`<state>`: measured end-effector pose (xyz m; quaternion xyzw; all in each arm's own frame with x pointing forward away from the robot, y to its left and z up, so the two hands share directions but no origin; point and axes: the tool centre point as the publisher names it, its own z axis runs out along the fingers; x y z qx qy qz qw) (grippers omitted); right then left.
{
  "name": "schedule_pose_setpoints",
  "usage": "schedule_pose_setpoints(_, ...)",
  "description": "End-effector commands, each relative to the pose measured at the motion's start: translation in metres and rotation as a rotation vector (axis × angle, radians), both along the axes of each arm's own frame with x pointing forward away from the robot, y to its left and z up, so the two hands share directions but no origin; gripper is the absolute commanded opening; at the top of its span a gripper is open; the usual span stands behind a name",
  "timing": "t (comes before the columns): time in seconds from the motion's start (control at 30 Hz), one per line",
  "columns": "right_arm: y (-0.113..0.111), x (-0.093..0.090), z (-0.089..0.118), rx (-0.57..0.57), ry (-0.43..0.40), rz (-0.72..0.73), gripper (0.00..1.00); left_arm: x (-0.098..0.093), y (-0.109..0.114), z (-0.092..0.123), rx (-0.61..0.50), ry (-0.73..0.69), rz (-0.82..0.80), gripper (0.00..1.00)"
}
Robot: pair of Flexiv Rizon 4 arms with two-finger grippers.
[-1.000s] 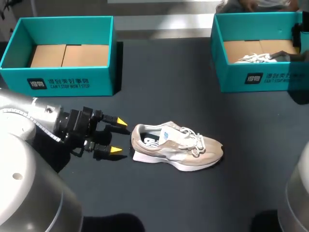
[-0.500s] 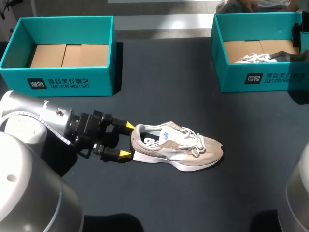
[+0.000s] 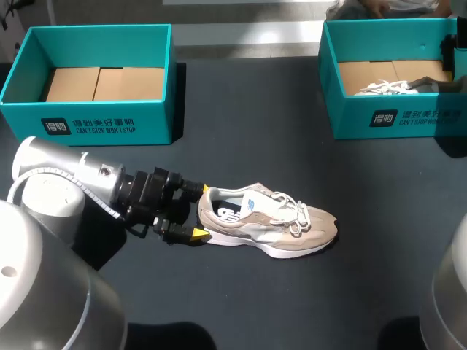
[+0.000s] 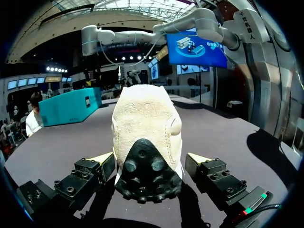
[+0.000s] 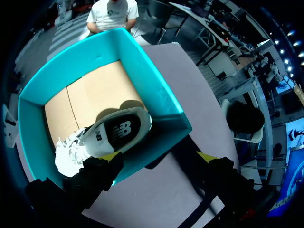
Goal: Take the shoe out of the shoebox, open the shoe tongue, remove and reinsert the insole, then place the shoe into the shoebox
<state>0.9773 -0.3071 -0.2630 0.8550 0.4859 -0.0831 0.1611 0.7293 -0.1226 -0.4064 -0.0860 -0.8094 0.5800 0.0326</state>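
Suede in pale beige, with paler mesh panels, a white sole and white laces, makes up the shoe (image 3: pixel 266 222), which is seen standing on its sole on the dark worktop (image 3: pixel 255 306), opening turned toward the camera, heel toward the left arm and toe toward the right. A dark insole with a white mark is visible inside the opening. In the left wrist view the shoe (image 4: pixel 146 128) is seen from behind, with a black studded pad at the heel. The left tool (image 3: pixel 201 211) is held open and level with the worktop, and its two yellow-tipped fingers (image 4: pixel 102 159) are set on either side of the heel; a firm grip is not shown. The left shoebox (image 3: pixel 95 120), teal with a cardboard floor, stands well behind the shoe. The right tool (image 5: pixel 159 156) is spread wide and holds nothing; it is hung above the near wall of the right shoebox (image 5: pixel 161 99), in which a second shoe (image 5: pixel 114 133) lies, opening upward.
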Motion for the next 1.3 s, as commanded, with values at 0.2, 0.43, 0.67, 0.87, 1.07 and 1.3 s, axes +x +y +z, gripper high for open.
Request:
schedule_pose_setpoints(0.2,0.0,0.0,0.0,0.001,-0.001,0.0,1.0,0.001,-0.019,-0.007,-0.014,0.012,0.006,1.0)
schedule_pose_setpoints(0.43,0.0,0.0,0.0,0.001,-0.001,0.0,1.0,-0.001,-0.027,-0.009,-0.011,0.018,0.016,0.97)
schedule_pose_setpoints(0.67,0.0,0.0,0.0,0.001,-0.001,0.0,1.0,-0.001,-0.021,-0.009,-0.009,0.024,0.085,0.0)
schedule_pose_setpoints(0.87,0.0,0.0,0.0,0.001,-0.001,0.0,1.0,-0.005,-0.014,-0.001,-0.03,0.059,0.179,0.0)
schedule_pose_setpoints(1.07,0.0,0.0,0.0,0.001,-0.001,0.0,1.0,-0.012,-0.008,0.006,-0.039,0.041,0.246,0.0)
schedule_pose_setpoints(1.3,0.0,0.0,0.0,0.001,-0.001,0.0,1.0,-0.013,0.003,0.001,-0.019,0.038,0.288,0.0)
